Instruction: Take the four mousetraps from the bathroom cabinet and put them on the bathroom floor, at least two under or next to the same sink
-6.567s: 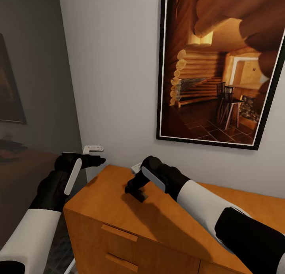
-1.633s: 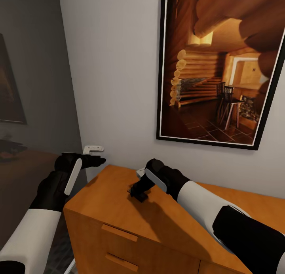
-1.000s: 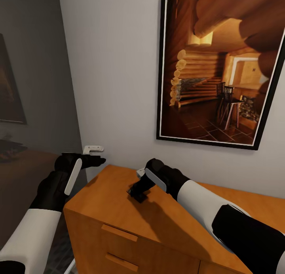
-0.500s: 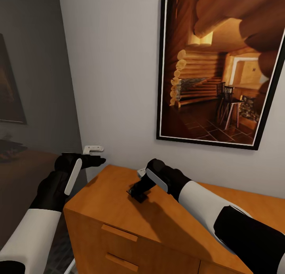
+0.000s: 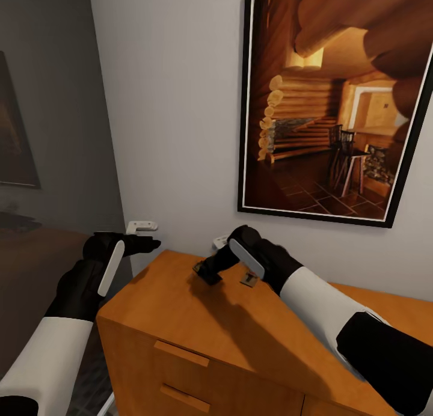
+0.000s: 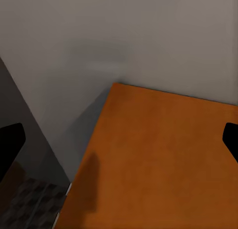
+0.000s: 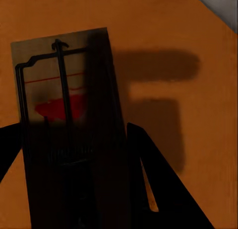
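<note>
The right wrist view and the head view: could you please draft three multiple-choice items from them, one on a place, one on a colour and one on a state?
1. Where is the mousetrap?
A. On the floor tiles
B. Between the fingers of the right claw
C. On the picture frame

2. What colour is the patch on the mousetrap's board?
A. Blue
B. Green
C. Red

3. How is the left claw?
A. Open and empty
B. Shut on a handle
C. Shut on a cloth

Answers: B, the right wrist view shows the board between the fingers over the cabinet; C, a red patch lies under the wire; A, the left wrist view shows its fingers wide apart with nothing between.
</note>
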{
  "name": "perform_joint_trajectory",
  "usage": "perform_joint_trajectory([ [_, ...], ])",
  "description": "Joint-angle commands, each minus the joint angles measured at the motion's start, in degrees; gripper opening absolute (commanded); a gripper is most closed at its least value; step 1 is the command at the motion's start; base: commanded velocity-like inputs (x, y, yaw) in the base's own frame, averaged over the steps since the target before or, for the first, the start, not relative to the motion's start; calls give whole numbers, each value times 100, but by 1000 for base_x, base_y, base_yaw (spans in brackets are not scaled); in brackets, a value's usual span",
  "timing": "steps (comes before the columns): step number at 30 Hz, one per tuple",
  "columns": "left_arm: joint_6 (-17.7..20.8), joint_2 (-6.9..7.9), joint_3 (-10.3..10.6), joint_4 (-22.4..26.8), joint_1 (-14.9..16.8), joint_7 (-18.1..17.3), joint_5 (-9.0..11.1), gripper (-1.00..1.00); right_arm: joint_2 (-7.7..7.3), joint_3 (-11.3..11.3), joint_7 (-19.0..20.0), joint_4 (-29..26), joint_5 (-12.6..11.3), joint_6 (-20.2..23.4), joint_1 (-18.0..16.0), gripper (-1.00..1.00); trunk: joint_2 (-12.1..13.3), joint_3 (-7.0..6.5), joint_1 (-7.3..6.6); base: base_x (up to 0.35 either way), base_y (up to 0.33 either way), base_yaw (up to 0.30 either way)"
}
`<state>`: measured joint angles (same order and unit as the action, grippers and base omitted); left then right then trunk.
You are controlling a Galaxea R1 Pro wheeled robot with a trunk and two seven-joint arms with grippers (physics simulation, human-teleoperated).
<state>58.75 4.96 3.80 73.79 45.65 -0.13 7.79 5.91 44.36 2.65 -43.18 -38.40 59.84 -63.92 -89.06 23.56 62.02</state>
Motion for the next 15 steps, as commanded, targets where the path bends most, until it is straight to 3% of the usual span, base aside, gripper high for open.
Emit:
perform_joint_trajectory([
  [1,22,5,8,4,5,1,12,100,-44,-104,-15,-93,8,16,-13,-100,-4,7,0,0,0,0],
  [9,22,5,15,4,5,0,20,100,-124,-441,-147,-330,8,16,-22,-100,-4,7,0,0,0,0],
  [15,22,5,16,4,5,-4,25,100,-132,-493,-197,-314,8,16,-23,-100,-4,7,0,0,0,0],
])
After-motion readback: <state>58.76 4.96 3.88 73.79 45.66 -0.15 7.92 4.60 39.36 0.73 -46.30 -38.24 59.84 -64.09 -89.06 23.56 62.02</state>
